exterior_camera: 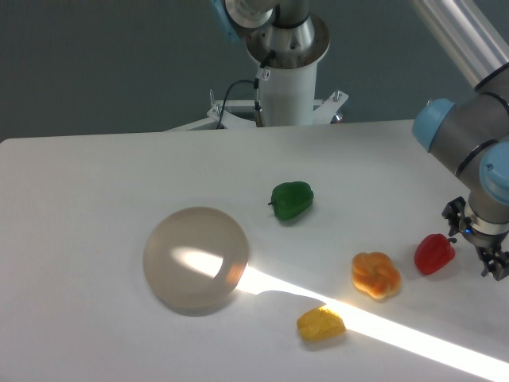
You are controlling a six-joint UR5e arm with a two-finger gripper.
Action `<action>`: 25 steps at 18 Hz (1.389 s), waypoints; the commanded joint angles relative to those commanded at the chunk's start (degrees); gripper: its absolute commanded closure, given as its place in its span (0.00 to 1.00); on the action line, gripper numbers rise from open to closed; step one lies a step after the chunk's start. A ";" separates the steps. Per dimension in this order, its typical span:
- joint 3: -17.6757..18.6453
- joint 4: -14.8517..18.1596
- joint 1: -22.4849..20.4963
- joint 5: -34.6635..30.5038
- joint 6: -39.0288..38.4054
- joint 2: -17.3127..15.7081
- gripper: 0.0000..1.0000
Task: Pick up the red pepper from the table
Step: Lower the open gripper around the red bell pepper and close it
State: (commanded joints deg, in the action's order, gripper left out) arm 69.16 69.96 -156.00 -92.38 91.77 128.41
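The red pepper [434,253] lies on the white worktop [95,191], right of the orange piece [376,274]. Just beside it, the pincer [475,245] hangs spread and holding nothing, apparently not touching it.

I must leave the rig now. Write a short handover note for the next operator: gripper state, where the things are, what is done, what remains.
Gripper: near the right edge of the table, just right of the red pepper, holding nothing; it is open.
Red pepper: on the table, right of the orange piece.
Others: green pepper at centre, yellow piece in front, bowl on the left.
Done: approach only.
Left: align over the red pepper, grasp, lift.
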 joint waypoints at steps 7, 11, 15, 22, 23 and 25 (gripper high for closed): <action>5.02 -0.62 -0.36 0.36 -2.38 -2.03 0.00; 5.81 -2.36 0.26 0.98 -6.69 -1.85 0.00; 8.35 -5.80 0.09 0.80 -6.52 -1.32 0.00; 9.33 -7.82 0.00 0.98 -6.69 -0.80 0.00; 9.33 -7.91 0.00 0.98 -6.69 -0.80 0.00; 9.24 -8.00 0.00 0.98 -6.60 -0.88 0.13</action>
State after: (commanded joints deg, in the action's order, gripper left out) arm 78.40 61.96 -156.01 -91.41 85.17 127.53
